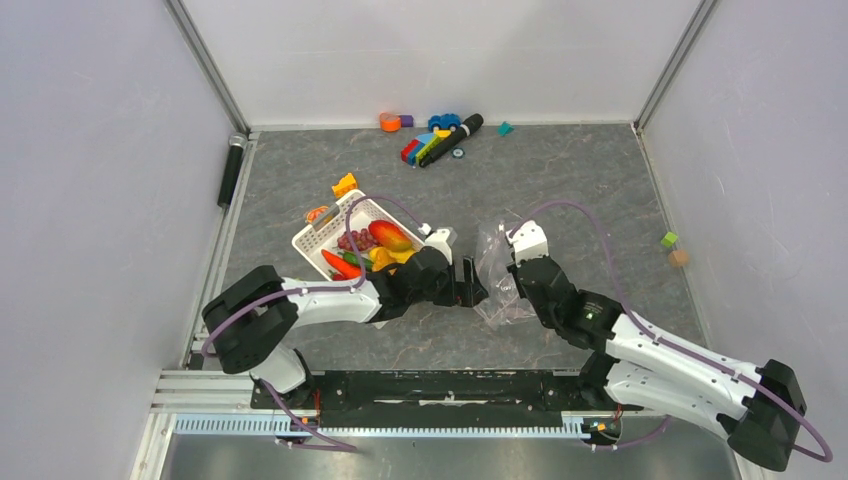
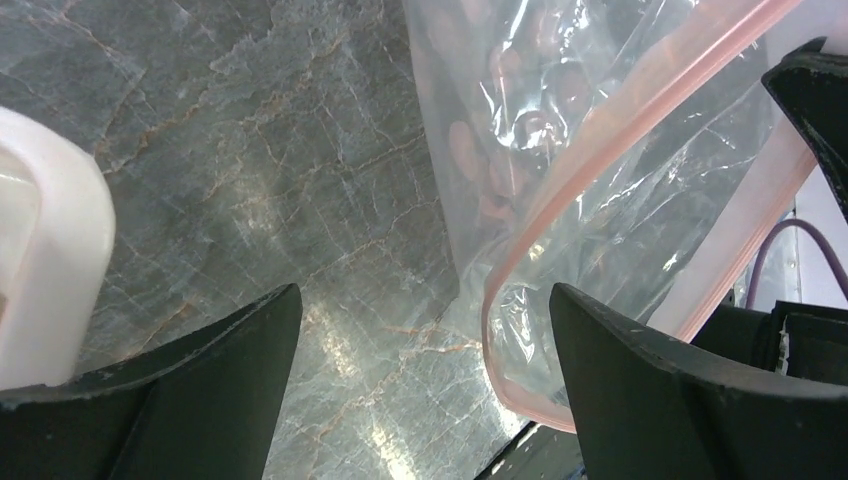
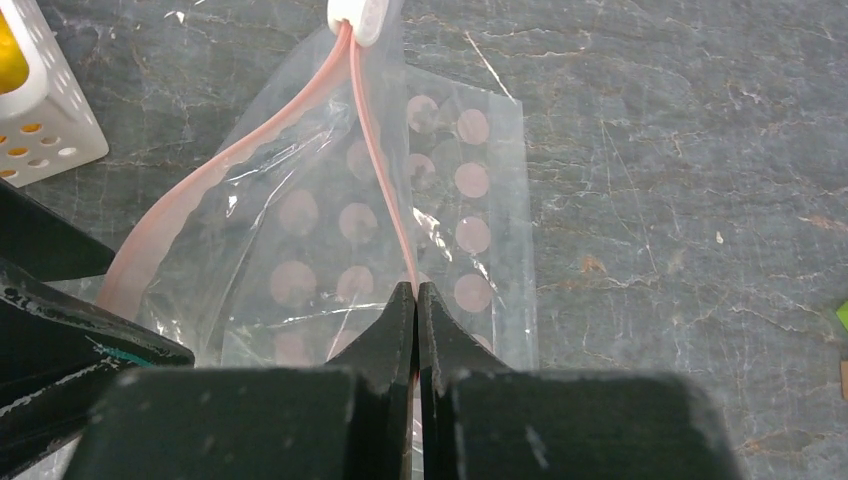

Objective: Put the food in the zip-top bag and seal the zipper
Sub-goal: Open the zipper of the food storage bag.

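Grey marble desk [image 1: 600,180]. My right claw [image 3: 415,295] clamped on zipper [image 3: 372,150] of zip-top bag [image 1: 495,265], mouth half open. My left claw [image 2: 425,300] apart beside mouth, gripping nothing. Food [image 1: 385,240] in white basket [image 1: 318,238]. Risk: one-sided hold lets soft mouth sag shut, blocking loading.

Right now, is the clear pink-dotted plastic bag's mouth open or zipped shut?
Open: the pink zipper strips of the clear dotted bag bow apart.

Toy food [image 1: 378,245], red, orange, green, purple, piled in white basket [image 1: 318,232]. Clear pink-dotted zip-top bag [image 1: 497,278] right of it, crumpled; pink zipper [image 3: 200,195] parted, mouth open.
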